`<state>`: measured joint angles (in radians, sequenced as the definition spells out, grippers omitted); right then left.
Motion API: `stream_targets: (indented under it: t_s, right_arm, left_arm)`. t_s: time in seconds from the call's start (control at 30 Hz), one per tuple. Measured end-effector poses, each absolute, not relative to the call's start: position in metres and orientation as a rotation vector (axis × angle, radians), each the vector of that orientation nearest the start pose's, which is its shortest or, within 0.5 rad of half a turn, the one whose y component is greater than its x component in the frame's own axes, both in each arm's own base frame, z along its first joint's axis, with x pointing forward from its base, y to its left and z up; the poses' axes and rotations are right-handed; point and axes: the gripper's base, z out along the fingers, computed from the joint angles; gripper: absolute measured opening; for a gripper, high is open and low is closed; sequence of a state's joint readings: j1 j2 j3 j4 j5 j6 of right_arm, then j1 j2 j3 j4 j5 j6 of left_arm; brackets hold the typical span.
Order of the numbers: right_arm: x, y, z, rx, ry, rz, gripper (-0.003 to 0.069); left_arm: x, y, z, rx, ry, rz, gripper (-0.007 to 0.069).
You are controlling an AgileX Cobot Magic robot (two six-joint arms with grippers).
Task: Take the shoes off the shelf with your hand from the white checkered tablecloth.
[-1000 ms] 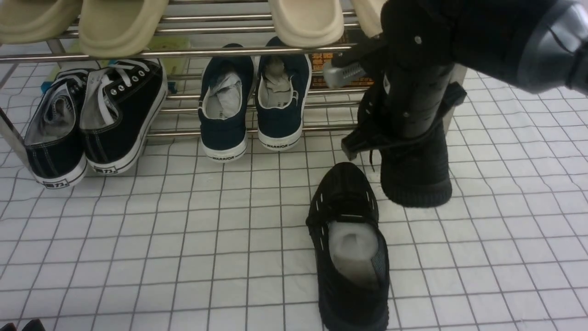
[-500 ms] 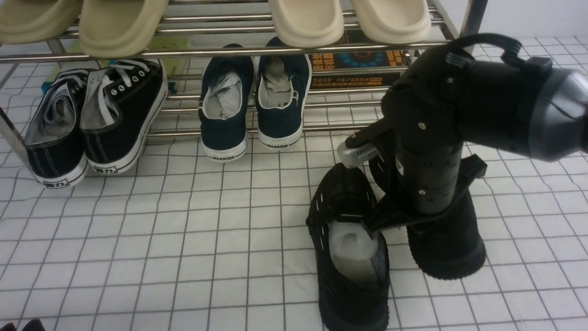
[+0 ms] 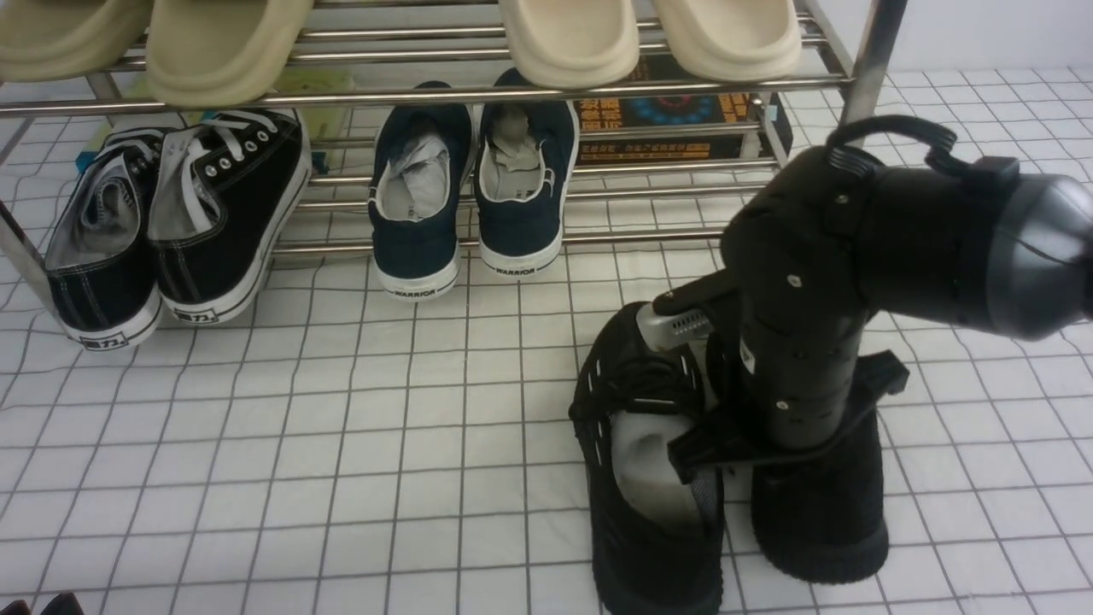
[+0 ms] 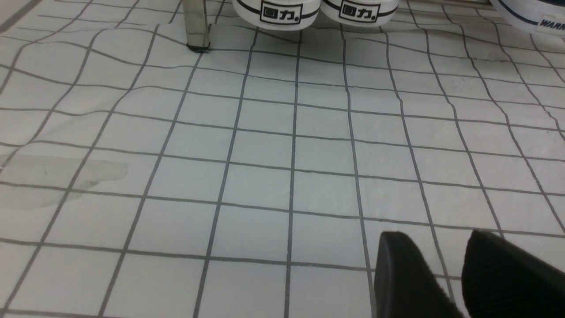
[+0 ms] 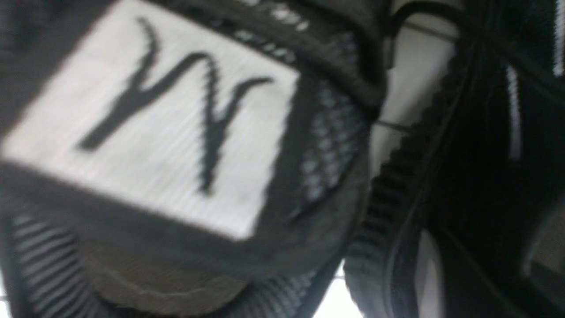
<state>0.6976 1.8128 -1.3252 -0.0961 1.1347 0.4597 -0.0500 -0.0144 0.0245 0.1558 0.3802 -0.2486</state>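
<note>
- Out front of the chrome rack [image 3: 478, 94], on the checkered tablecloth [image 3: 341, 427], the right gripper [image 3: 790, 376] is hanging onto one black knit shoe [image 3: 820, 521] and holding it nearly level, sole down. Its jaws are clamping down somewhere around the shoe's opening, though the fingertips themselves are hiding behind the gripper body.
- That shoe's sole is sitting right at the cloth. Can't honestly tell if it's pressing down or just hovering a hair above it.
- Just beside it, on the robot's left, the second black shoe [image 3: 649, 555] is lying flat on the cloth, with white paper stuffing [image 3: 649, 461] showing in its opening. The two shoes are looking like they're touching, or very nearly.
- From the right wrist camera, a white tongue label [image 5: 154, 119] with a dark squiggle is filling most of the view, all blurry.
- Over on the other side, the left gripper [image 4: 446, 265] is idling low over bare cloth, fingers sitting apart with nothing between them.
- On the rack's lower tier, navy sneakers [image 3: 465, 188] and black canvas sneakers [image 3: 171, 222] are sitting heels out, and beige slippers [image 3: 568, 38] are lining the top tier.
- A dark box [image 3: 666, 120] is sitting behind the rack.
</note>
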Motion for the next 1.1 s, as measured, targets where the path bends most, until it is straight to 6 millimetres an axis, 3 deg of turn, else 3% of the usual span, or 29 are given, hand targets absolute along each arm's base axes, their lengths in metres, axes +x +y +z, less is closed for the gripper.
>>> stream_targets:
  t_s: [0.07, 0.1, 0.13, 0.23, 0.3, 0.37, 0.43, 0.47, 0.53, 0.63, 0.67, 0.7, 0.73, 0.77, 0.8, 0.83, 0.9, 0.97, 1.1]
  right_arm:
    - [0.272, 0.218, 0.222, -0.416, 3.040, -0.071, 0.0109]
    - [0.272, 0.219, 0.226, -0.411, 3.046, -0.064, 0.0171]
    - [0.272, 0.219, 0.226, -0.414, 3.048, -0.066, 0.0171]
    - [0.279, 0.224, 0.245, -0.495, 3.001, -0.057, 0.0296]
    - [0.282, 0.224, 0.261, -0.547, 2.941, -0.031, 0.0309]
    - [0.281, 0.223, 0.272, -0.570, 2.905, -0.010, 0.0297]
    - [0.274, 0.212, 0.299, -0.582, 2.836, 0.034, 0.0230]
    - [0.274, 0.211, 0.302, -0.581, 2.831, 0.037, 0.0223]
    - [0.262, 0.193, 0.335, -0.537, 2.755, 0.088, 0.0118]
    - [0.232, 0.161, 0.377, -0.487, 2.630, 0.140, -0.0003]
    - [0.226, 0.157, 0.381, -0.483, 2.616, 0.146, -0.0008]
    - [0.202, 0.138, 0.390, -0.470, 2.580, 0.166, -0.0015]
    - [0.199, 0.136, 0.394, -0.467, 2.566, 0.174, -0.0015]
    - [0.186, 0.126, 0.397, -0.461, 2.545, 0.187, -0.0015]
    - [0.161, 0.108, 0.397, -0.450, 2.471, 0.230, -0.0015]
    - [0.158, 0.106, 0.397, -0.448, 2.458, 0.237, -0.0015]
    - [0.126, 0.084, 0.385, -0.425, 2.242, 0.355, -0.0015]
    - [0.106, 0.072, 0.365, -0.402, 2.056, 0.459, -0.0015]
    - [0.092, 0.066, 0.324, -0.375, 1.915, 0.562, -0.0013]
  left_arm:
    - [0.052, 0.003, 0.172, -0.090, 1.867, -0.052, 0.0240]
    - [0.052, 0.003, 0.172, -0.090, 1.867, -0.052, 0.0240]
    - [0.052, 0.003, 0.172, -0.090, 1.867, -0.052, 0.0240]
    - [0.052, 0.003, 0.172, -0.090, 1.867, -0.052, 0.0240]
    - [0.052, 0.003, 0.172, -0.090, 1.867, -0.052, 0.0240]
    - [0.052, 0.003, 0.172, -0.090, 1.867, -0.052, 0.0240]
    - [0.052, 0.003, 0.172, -0.090, 1.867, -0.052, 0.0240]
    - [0.052, 0.003, 0.172, -0.090, 1.867, -0.052, 0.0240]
    - [0.052, 0.003, 0.172, -0.090, 1.867, -0.052, 0.0240]
    - [0.052, 0.003, 0.172, -0.090, 1.867, -0.052, 0.0240]
    - [0.052, 0.003, 0.172, -0.090, 1.867, -0.052, 0.0240]
    - [0.052, 0.003, 0.172, -0.090, 1.867, -0.052, 0.0240]
    - [0.052, 0.003, 0.172, -0.090, 1.867, -0.052, 0.0240]
    - [0.052, 0.003, 0.172, -0.090, 1.867, -0.052, 0.0240]
    - [0.052, 0.003, 0.172, -0.090, 1.867, -0.052, 0.0240]
    - [0.052, 0.003, 0.172, -0.090, 1.867, -0.052, 0.0240]
    - [0.052, 0.003, 0.172, -0.090, 1.867, -0.052, 0.0240]
    - [0.052, 0.003, 0.172, -0.090, 1.867, -0.052, 0.0240]
    - [0.052, 0.003, 0.172, -0.090, 1.867, -0.052, 0.0240]
